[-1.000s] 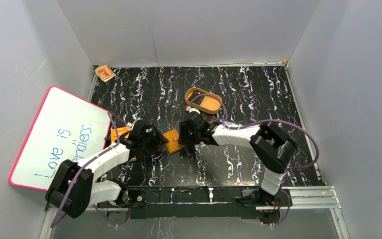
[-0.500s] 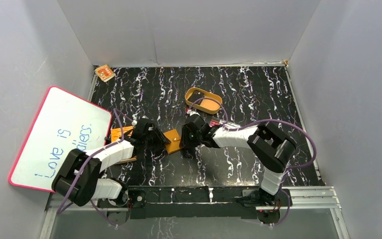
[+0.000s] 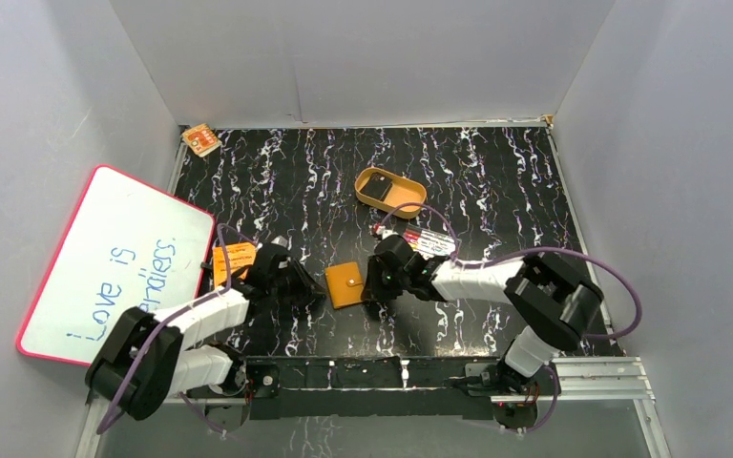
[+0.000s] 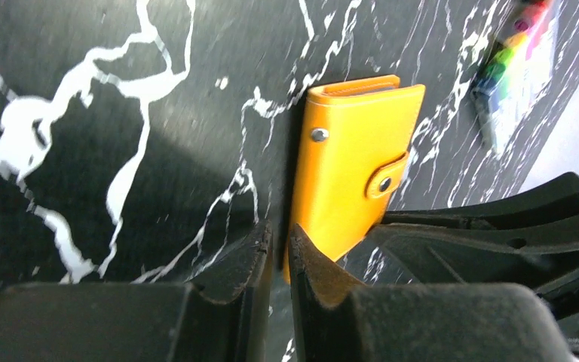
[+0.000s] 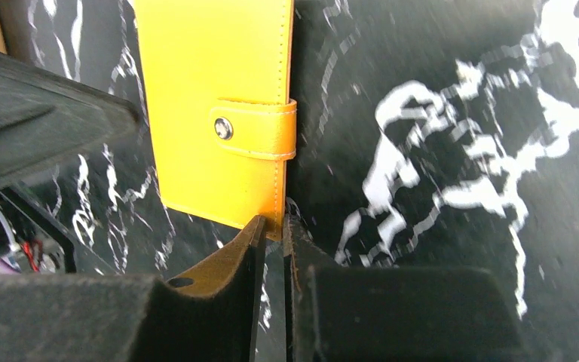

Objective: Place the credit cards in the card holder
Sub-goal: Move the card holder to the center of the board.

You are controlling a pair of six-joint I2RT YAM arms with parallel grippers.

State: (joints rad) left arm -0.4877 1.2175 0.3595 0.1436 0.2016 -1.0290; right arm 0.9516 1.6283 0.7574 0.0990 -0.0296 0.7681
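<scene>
While your left gripper [image 4: 279, 240] and right gripper [image 5: 273, 225] flank it, the wallet [image 3: 346, 285] lies closed on the table [image 3: 496, 172].
Both jaws nearly shut, only the right pinching the wallet; tips at opposite wallet edges.

Your left arm [image 3: 200, 310] lies low, reaching forward and inward from its base. The left gripper [image 4: 277, 235] points toward the table's centre, fingers [image 4: 241, 275] pressed nearly together — only a slit between them. Your right arm [image 3: 482, 275] has its elbow out to the right and stretches back in toward centre, also low. The right gripper [image 5: 274, 226] faces the left one, near but apart — jaws closed to a thin gap.
</scene>
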